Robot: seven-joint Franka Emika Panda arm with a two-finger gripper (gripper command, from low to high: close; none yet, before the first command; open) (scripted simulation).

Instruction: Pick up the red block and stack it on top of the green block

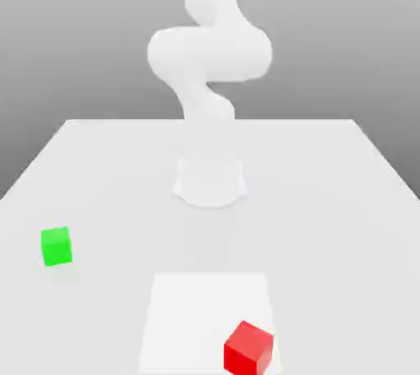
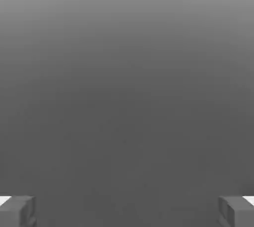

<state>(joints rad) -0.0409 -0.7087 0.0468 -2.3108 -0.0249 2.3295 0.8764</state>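
While the fingers (image 2: 18, 211) sit spread wide w/ nothing between, red block (image 1: 248, 348) rests on table (image 1: 328, 201) near front edge; green block (image 1: 56, 246) well apart, toward exterior view's left

the pale white jointed robot arm (image 1: 209, 53) runs off the top edge of the exterior view, so its upper links are cut away. in the hand view the two grey blocky fingertips (image 2: 17, 211) of the two-finger gripper (image 2: 127, 211) are cut by the bottom edge and by either side edge, leaving just their inner corners. the lighter square patch (image 1: 209, 324) on the flat white table (image 1: 98, 176) is clipped by the exterior view's bottom edge.
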